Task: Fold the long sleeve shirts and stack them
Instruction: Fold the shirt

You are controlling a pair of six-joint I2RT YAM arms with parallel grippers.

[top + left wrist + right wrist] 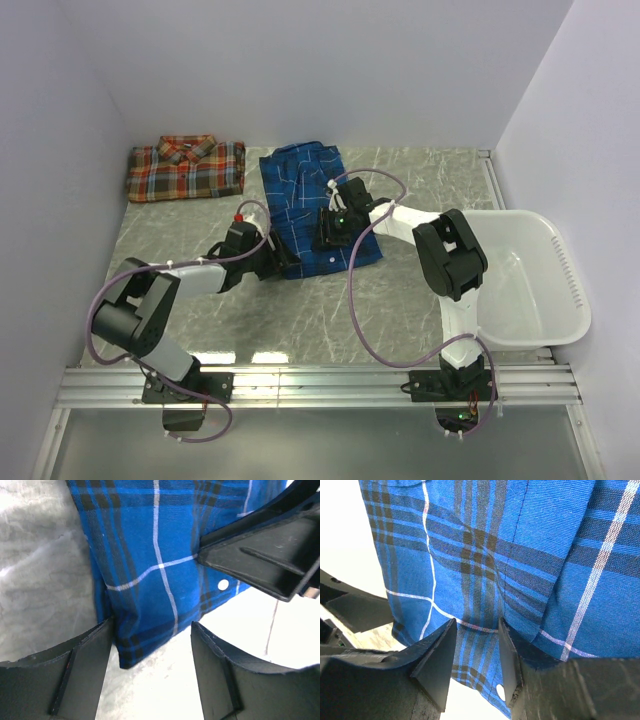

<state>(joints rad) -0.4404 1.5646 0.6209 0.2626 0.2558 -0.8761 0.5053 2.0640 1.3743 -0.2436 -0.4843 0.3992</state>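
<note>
L hand (151, 630), jaws apart, straddles 6 o'clock hem corner of blue shirt (300, 190) at counter (300, 320) centre, R hand (477, 630) narrower beside it, unclear if gripping; best pinch both corners evenly, then fold toward 12 o'clock.

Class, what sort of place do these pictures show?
Probably a robot lab test cell: plain white walls enclose a marble-patterned table, with two robot arms bolted to its near rail.

— Does the right gripper (476, 626) actually pinch the blue shirt (485, 555)?
— Can't tell. Cloth fills the gap between its jaws, and the shirt runs off the frame's top and right edges.
— And from above?
— There the left gripper (287, 265) is at the left corner of the shirt's lower hem and the right one over the cloth above it, and their tips are too small to read.
</note>
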